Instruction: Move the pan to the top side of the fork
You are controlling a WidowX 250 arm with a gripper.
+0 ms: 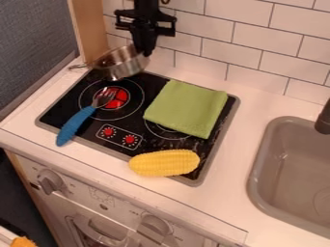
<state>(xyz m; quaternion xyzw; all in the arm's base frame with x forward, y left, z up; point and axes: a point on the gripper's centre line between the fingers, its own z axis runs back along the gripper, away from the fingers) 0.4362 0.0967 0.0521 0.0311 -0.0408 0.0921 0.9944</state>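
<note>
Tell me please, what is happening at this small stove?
A robot arm has its black gripper at the rim of a tilted metal saucepan, just beyond the head of the blue-handled fork. The fork, a folded green cloth and a yellow corn cob lie on the black cooktop.

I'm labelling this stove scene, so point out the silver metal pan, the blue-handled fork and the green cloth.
Silver metal pan (pixel 127 69): camera view, on its body.
Blue-handled metal fork (pixel 75 125): camera view, on its blue handle.
Green cloth (pixel 186 109): camera view, middle of its upper face.
</note>
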